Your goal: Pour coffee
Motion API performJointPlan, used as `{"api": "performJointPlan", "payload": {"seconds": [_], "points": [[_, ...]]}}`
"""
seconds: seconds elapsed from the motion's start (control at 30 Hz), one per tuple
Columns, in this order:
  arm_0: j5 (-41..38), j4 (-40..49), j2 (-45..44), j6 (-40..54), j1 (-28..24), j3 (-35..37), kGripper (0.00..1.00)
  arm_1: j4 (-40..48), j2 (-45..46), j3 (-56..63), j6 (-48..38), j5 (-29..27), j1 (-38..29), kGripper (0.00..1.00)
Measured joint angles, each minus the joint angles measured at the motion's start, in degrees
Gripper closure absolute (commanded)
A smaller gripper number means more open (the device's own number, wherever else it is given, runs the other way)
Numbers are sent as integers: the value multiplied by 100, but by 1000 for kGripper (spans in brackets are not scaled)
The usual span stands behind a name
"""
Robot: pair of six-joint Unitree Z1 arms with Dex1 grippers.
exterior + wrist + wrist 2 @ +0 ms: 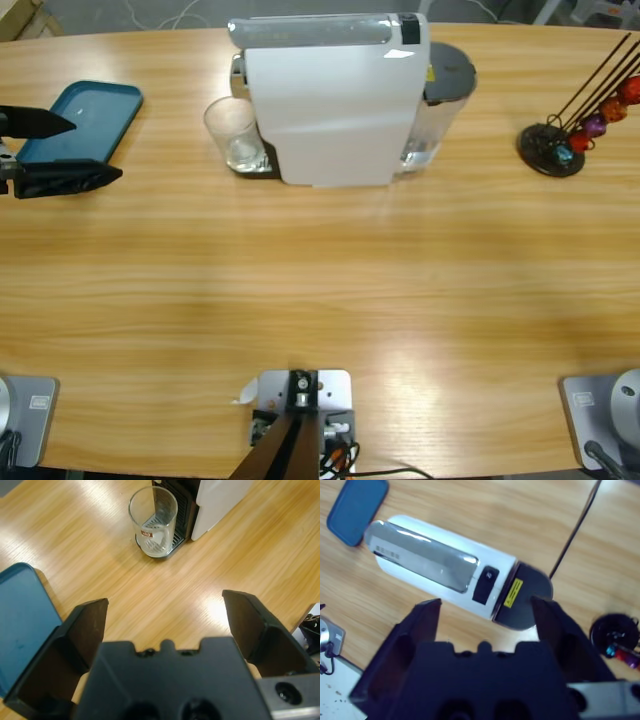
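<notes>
High view: glass tumbler (233, 133) stands upright, mouth up, on the drip tray against the white coffee machine (330, 100). Left claw (60, 150) gapes, empty, beside it; right claw (485, 630) likewise spread, above the machine.

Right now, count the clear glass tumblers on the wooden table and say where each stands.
1. The clear glass tumbler stands upright on the drip tray at the left side of the white coffee machine. The machine's body could hide another behind it.
</notes>
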State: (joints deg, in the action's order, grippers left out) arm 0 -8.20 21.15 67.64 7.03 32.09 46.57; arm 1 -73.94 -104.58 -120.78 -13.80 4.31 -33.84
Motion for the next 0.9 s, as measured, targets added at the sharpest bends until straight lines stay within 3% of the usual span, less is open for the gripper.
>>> {"api": "performJointPlan", "payload": {"seconds": [0.63, 0.9], "points": [[0, 0, -22, 0, 25, 56, 4, -288, -160, -191, -100, 170, 0, 0], [0, 0, -74, 0, 64, 78, 4, -499, 511, 368, -46, 202, -328, 0]]}}
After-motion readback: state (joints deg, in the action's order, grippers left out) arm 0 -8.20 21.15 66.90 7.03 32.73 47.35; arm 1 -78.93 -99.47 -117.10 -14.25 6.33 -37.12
